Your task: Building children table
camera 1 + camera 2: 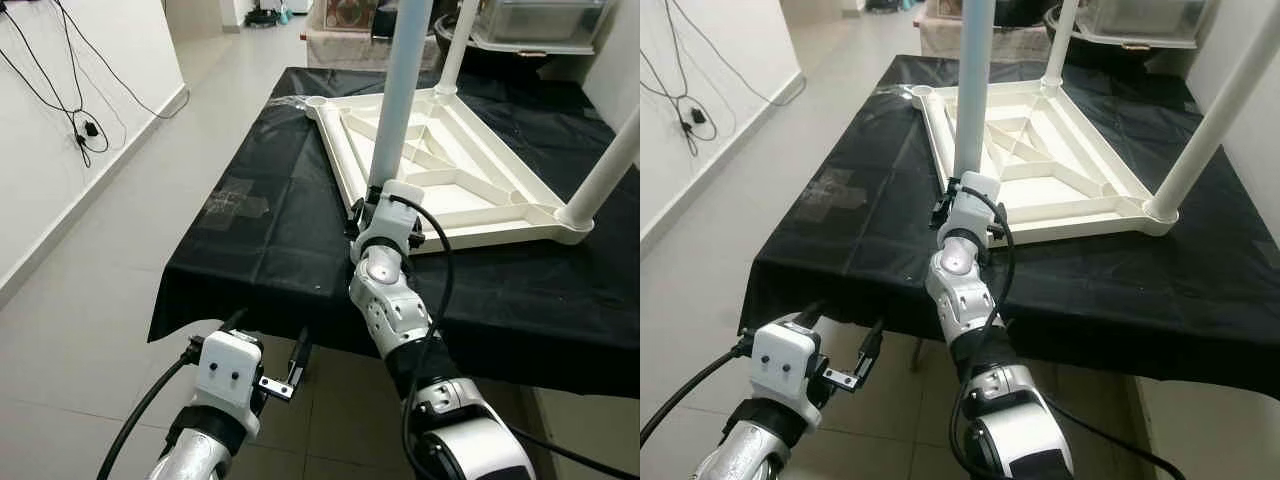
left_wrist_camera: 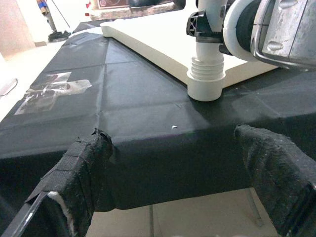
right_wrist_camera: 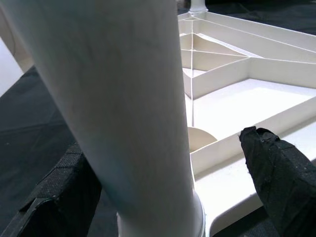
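No text, label or number is legible

My fingers (image 2: 84, 173) wear rough, matt black woven tape. The table leg (image 3: 123, 108) looks like smooth, faintly glossy white plastic, as does the ribbed tabletop (image 1: 450, 180). The cloth (image 1: 270, 230) beneath is matt black fabric, creased. My arm casing (image 1: 390, 300) is satin silver metal.

Tabletop (image 1: 470, 190): white, ribbed underside. Legs (image 1: 400, 95): white, the near one tinged pale blue. Cloth (image 1: 270, 240): plain black, with a clear tape patch (image 1: 235, 203). Floor (image 1: 110, 330): pale grey tiles. Wall (image 1: 60, 110): white, with black cables (image 1: 80, 125). Arms (image 1: 395, 310): silver; fingers (image 2: 84, 170) black.
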Available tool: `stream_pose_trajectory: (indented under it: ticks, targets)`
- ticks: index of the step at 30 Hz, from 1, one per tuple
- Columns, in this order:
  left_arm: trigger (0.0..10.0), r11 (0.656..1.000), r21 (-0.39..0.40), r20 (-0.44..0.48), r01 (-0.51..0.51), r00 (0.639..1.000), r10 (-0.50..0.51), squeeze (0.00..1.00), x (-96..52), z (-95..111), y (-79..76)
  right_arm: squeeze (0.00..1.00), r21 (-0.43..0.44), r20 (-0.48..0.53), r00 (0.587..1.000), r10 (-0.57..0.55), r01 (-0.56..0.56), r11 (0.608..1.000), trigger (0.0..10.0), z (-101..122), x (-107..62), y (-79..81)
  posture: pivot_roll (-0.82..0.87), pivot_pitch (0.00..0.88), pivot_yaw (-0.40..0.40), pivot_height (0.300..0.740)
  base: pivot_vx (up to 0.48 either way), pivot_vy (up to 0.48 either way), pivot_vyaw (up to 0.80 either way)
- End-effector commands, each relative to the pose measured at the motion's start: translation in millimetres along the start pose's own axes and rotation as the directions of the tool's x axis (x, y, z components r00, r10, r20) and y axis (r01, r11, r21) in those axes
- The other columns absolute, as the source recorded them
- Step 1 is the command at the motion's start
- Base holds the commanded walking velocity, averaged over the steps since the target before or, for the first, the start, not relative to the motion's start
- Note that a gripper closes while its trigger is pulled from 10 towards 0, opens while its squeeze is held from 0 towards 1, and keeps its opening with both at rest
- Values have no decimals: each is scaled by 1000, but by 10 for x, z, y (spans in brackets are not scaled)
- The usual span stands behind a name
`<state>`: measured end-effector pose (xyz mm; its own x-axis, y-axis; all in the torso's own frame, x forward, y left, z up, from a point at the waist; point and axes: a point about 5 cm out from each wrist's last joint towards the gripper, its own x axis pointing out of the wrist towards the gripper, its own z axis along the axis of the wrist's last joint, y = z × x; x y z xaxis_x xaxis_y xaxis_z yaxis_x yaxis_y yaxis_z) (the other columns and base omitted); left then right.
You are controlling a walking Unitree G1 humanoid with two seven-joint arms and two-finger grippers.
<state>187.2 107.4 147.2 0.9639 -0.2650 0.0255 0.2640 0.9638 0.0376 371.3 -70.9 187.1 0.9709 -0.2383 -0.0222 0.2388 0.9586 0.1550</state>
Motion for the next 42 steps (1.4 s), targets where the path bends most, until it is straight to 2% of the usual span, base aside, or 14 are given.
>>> stream_pose_trajectory:
  ticks: [1, 7, 16, 18, 20, 21, 23, 24, 25, 26, 28, 30, 34, 42]
  targets:
    - [10000, 1000, -7, -13, -1, 1000, 1, 0, 6, -41, 12, 0, 17, -69, 996, 49, -48, 999, 10000, -191, -120, 31, 93, 74, -1, 740, 0, 0, 0]
    - [10000, 1000, -4, -8, -4, 1000, 4, 0, 16, -50, 25, 0, -25, -88, 978, 190, -192, 981, 10000, -218, -229, -77, 89, 65, -5, 740, 0, 0, 0]
    - [10000, 1000, -2, -8, -4, 1000, 4, 0, 9, -64, 27, 0, -55, -147, 943, 298, -309, 949, 10000, -298, -371, -282, 83, 52, -6, 740, 0, 0, 0]
    - [10000, 1000, 0, -15, -8, 1000, 8, 0, -9, -78, 34, 0, -79, -155, 913, 376, -391, 917, 10000, -341, -458, -431, 84, 47, -5, 740, 0, 0, 0]
    - [10000, 1000, 0, -15, -8, 1000, 8, 0, -9, -78, 34, 0, -79, -155, 913, 376, -391, 917, 10000, -341, -458, -431, 84, 47, -5, 740, 0, 0, 0]
    - [10000, 1000, 2, -31, -15, 999, 15, 0, -29, -111, 42, 0, -110, -164, 891, 424, -443, 890, 10000, -395, -517, -545, 75, 42, -8, 740, 0, 0, 0]
    - [10000, 1000, 2, -31, -15, 999, 15, 0, -29, -111, 42, 0, -110, -164, 891, 424, -443, 890, 10000, -395, -517, -545, 75, 42, -8, 740, 0, 0, 0]
    - [10000, 999, 10, -60, -36, 998, 36, 0, -59, -176, 49, 0, -150, -159, 881, 445, -467, 871, 10000, -463, -566, -694, 70, 34, -9, 740, 0, 0, 0]
    - [10000, 999, 10, -60, -36, 998, 36, 0, -59, -176, 49, 0, -150, -159, 881, 445, -467, 871, 10000, -463, -566, -694, 70, 34, -9, 740, 0, 0, 0]
    - [10000, 998, 17, -86, -59, 994, 61, 0, -87, -239, 52, 0, -169, -155, 877, 456, -478, 862, 10000, -510, -610, -803, 70, 34, -9, 740, 0, 0, 0]
    - [10000, 998, 17, -86, -59, 994, 61, 0, -87, -239, 52, 0, -169, -155, 877, 456, -478, 862, 10000, -510, -610, -803, 70, 34, -9, 740, 0, 0, 0]
    - [10000, 993, 27, -125, -112, 986, 115, 0, -119, -330, 69, 0, -190, -164, 873, 459, -485, 854, 10000, -588, -663, -906, 69, 27, -7, 740, 0, 0, 0]
    - [10000, 979, 13, -157, -202, 967, 201, 0, -132, -399, 160, 0, -161, -192, 860, 473, -503, 849, 10000, -649, -691, -898, 73, 17, -12, 740, 0, 0, 0]
    - [10000, 976, -16, -178, -218, 961, 212, 0, -119, -447, 191, 0, -167, -197, 858, 474, -506, 846, 10000, -652, -630, -926, 75, 19, -18, 740, 167, -315, 0]
